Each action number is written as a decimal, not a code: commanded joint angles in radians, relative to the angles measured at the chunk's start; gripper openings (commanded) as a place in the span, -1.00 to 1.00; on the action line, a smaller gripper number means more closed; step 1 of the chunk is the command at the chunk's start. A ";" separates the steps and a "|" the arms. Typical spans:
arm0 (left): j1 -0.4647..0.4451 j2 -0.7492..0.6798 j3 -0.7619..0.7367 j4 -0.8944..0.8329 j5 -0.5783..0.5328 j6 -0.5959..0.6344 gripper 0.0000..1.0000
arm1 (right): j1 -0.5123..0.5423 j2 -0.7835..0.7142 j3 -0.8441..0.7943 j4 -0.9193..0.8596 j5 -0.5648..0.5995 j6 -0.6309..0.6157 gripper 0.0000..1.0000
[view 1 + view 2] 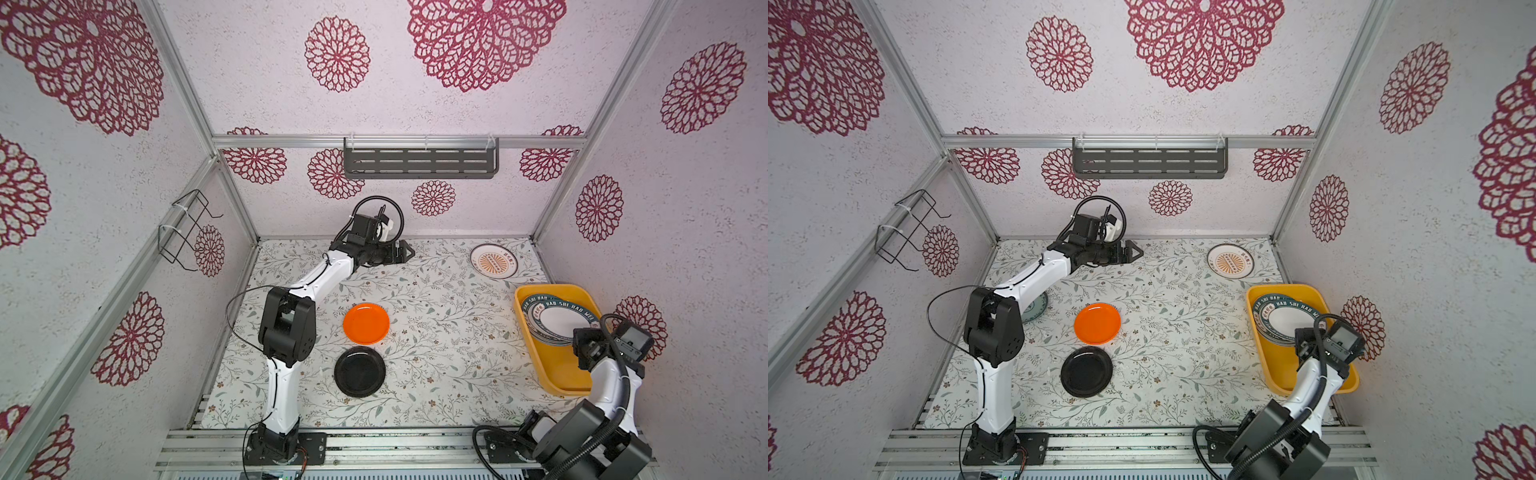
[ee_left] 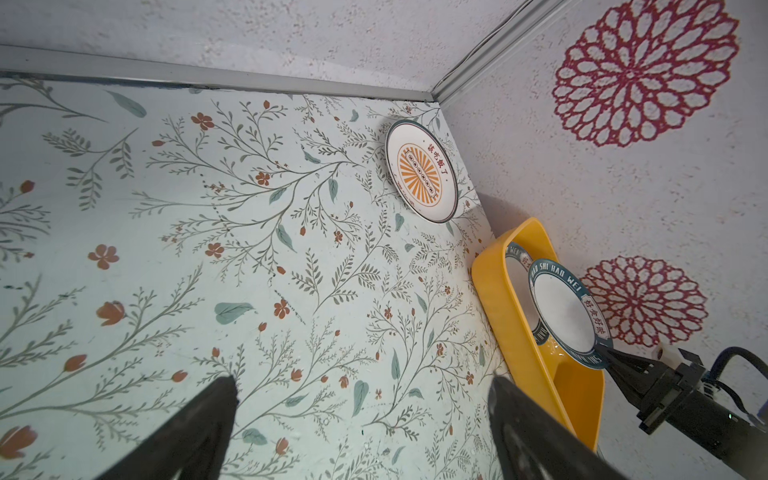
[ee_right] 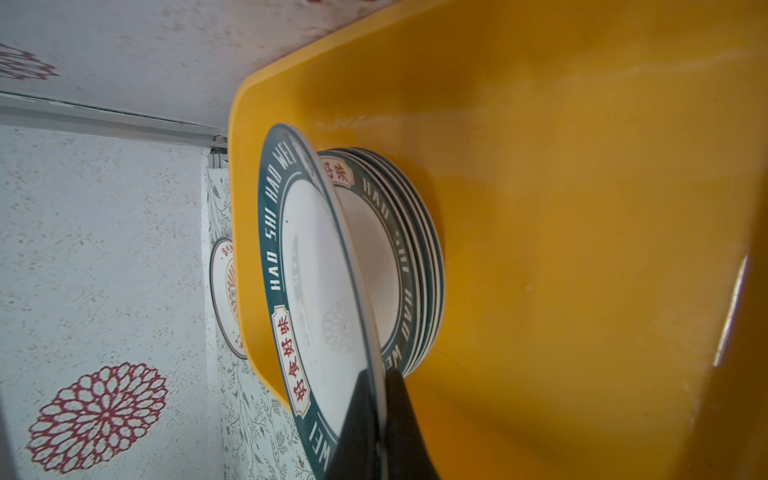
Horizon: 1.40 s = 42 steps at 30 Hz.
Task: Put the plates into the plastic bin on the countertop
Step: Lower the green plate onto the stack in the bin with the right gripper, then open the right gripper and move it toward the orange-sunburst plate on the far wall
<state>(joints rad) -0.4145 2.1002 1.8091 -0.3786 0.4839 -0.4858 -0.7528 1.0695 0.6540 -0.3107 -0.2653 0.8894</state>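
My right gripper [image 3: 378,384] is shut on the rim of a white plate with a teal lettered rim [image 3: 316,270]. It holds the plate tilted above a stack of like plates [image 3: 415,257] inside the yellow plastic bin [image 1: 561,374]. My left gripper [image 1: 405,251] hovers open and empty at the back of the countertop [image 1: 449,332]. An orange plate [image 1: 366,323] and a black plate [image 1: 360,372] lie mid-counter. A sunburst plate [image 1: 494,260] lies at the back right. In a top view a blue-patterned plate [image 1: 1036,309] peeks from under the left arm.
A dark slotted shelf [image 1: 420,158] hangs on the back wall and a black wire rack [image 1: 187,228] on the left wall. The bin sits against the right wall. Aluminium rails run along the counter's front edge.
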 commanded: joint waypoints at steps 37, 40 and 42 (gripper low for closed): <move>0.073 -0.029 0.012 0.208 0.053 -0.211 0.94 | 0.048 0.205 0.329 -0.166 0.053 -0.223 0.64; 0.083 -0.030 -0.001 0.235 0.053 -0.226 0.94 | 0.104 0.169 0.366 -0.161 0.091 -0.198 0.69; 0.086 -0.027 0.001 0.239 0.056 -0.229 0.94 | 0.168 0.160 0.388 -0.143 0.121 -0.169 0.71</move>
<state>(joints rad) -0.3363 2.0731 1.8202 -0.2001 0.5156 -0.6918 -0.6464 1.2667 0.9981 -0.4351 -0.2012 0.7010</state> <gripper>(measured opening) 0.972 0.855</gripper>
